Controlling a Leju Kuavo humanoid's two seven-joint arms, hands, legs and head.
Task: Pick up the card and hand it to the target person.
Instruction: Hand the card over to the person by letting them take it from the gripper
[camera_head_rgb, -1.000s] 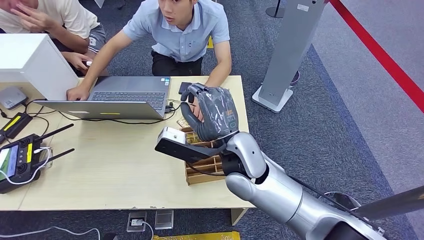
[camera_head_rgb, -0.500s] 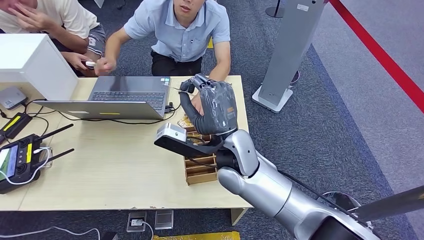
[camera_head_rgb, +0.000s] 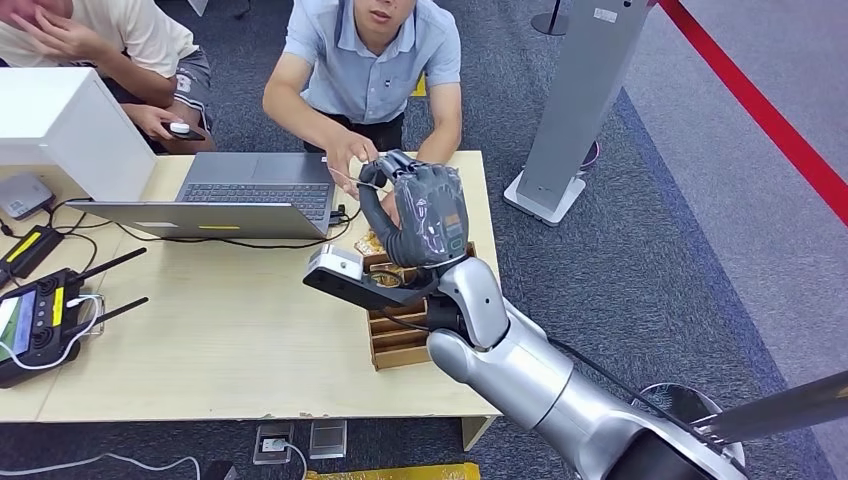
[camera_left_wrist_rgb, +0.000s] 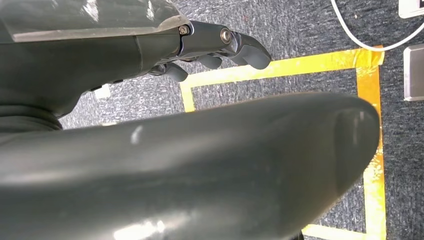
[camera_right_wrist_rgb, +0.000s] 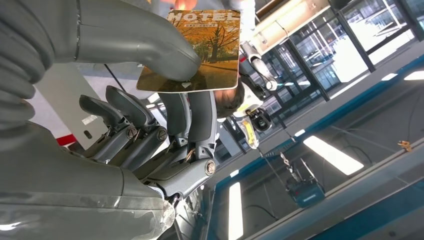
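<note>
The card (camera_right_wrist_rgb: 200, 55) is a hotel card printed with autumn trees. My right hand (camera_head_rgb: 420, 215) pinches it between the thumb (camera_right_wrist_rgb: 150, 45) and fingers, raised over the table's far side. From the head view the card (camera_head_rgb: 345, 177) shows edge-on as a thin line at my fingertips. The person in the light blue shirt (camera_head_rgb: 375, 65) sits across the table, and their hand (camera_head_rgb: 350, 158) is at the card's far end, touching it. My left hand (camera_left_wrist_rgb: 220, 47) hangs over the carpet with loosely curled fingers and holds nothing.
A wooden divided box (camera_head_rgb: 400, 335) sits on the table (camera_head_rgb: 220, 340) under my right forearm. An open laptop (camera_head_rgb: 255, 185), a white case (camera_head_rgb: 60, 120) and a controller (camera_head_rgb: 35, 320) lie to the left. A second person (camera_head_rgb: 110, 40) sits far left. A grey stand (camera_head_rgb: 580, 90) rises to the right.
The person's hand left the laptop, swung across and reached the card's end. My right hand edged slightly left and stays raised, holding the card.
</note>
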